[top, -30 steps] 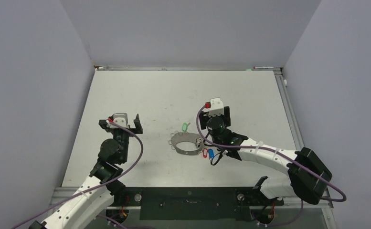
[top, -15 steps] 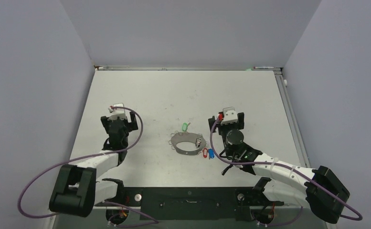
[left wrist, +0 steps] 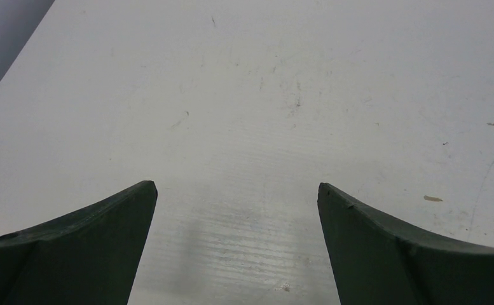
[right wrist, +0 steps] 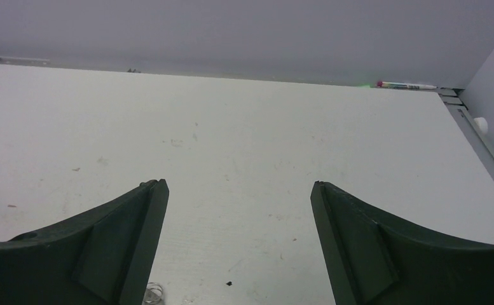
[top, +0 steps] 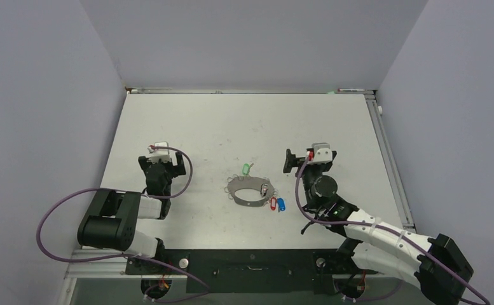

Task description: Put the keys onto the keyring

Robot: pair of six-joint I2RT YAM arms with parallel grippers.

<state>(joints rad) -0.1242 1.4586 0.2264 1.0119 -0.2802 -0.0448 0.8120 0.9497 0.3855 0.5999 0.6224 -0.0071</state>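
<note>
The left gripper [top: 162,164] has its jaws spread wide and holds nothing. In its wrist view, the left gripper [left wrist: 236,187] shows only bare, scuffed table [left wrist: 250,95] between the two dark fingers [left wrist: 98,235]. It hangs low over the surface, pointing toward 12 o'clock, with its arm folded back close to the near edge.

The right gripper [top: 309,159] is spread just as wide and also holds nothing. In its own view, the right gripper [right wrist: 238,184] frames open table running out to the back wall.

In the top view, the keyring [top: 247,203] lies flat near the middle of the table [top: 231,127], between the two grippers and touched by neither. From the ring, the left gripper sits at about 9 o'clock, well apart. The right gripper sits at about 2 o'clock, nearer but clear of the ring.

The green key [top: 247,169] lies just outside the ring at 12 o'clock. The red key [top: 273,203] and the blue key [top: 281,204] lie side by side against its rim at about 4 o'clock. Whether any of them is threaded onto the wire cannot be told at this size. Small metal bits dot the ring's edge.
</note>
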